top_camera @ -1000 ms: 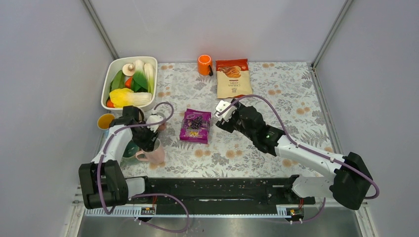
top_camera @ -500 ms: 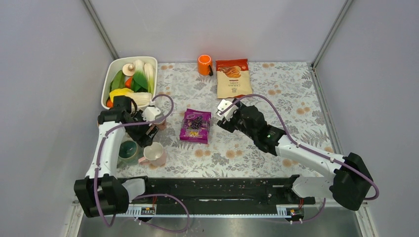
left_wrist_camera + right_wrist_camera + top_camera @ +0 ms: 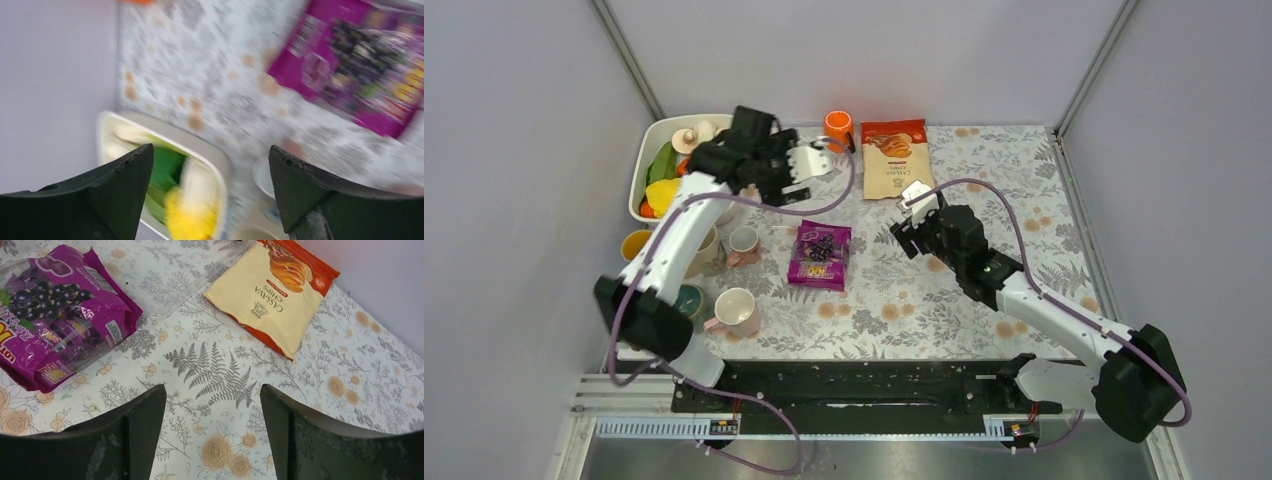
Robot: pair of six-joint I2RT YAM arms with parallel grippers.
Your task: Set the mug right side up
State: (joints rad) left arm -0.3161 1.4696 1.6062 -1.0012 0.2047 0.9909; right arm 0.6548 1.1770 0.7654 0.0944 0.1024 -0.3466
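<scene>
Left gripper and right gripper are both gaping wide, gripping nothing. Left wrist view is smearing badly, cutting the orange mug off at its top edge.

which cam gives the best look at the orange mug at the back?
Top external: the orange mug is whole and sharp there, beside the chips bag. Left wrist is motion-blurred, with only an orange sliver at its top edge, likely the mug. Right wrist does not show it.
</scene>
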